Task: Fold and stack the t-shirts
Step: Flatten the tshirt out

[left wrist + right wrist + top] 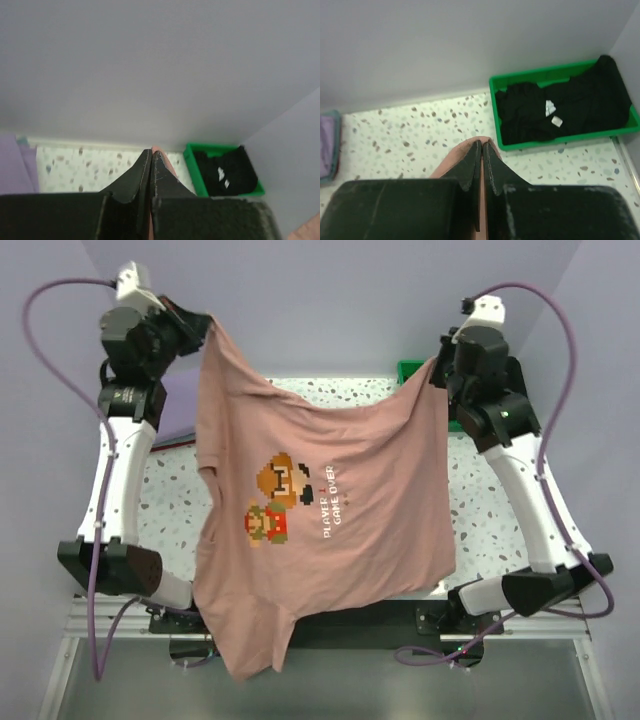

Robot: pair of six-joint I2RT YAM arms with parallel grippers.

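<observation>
The salmon-pink t-shirt point(330, 530) with a small brown-orange chest print hangs spread in the air between both arms, its lower end drooping past the table's near edge. My left gripper point(205, 322) is shut on its upper left corner; a sliver of pink cloth point(156, 149) shows between the fingers. My right gripper point(438, 362) is shut on its upper right corner; pink cloth point(454, 159) shows there too. The lavender t-shirt point(175, 420) lies at the table's left, mostly hidden. The black t-shirt point(565, 107) lies in the green tray point(495, 112).
The speckled white table point(480, 510) lies under the hanging shirt. The green tray point(410, 370) stands at the back right by the wall. Grey walls close the back and right sides.
</observation>
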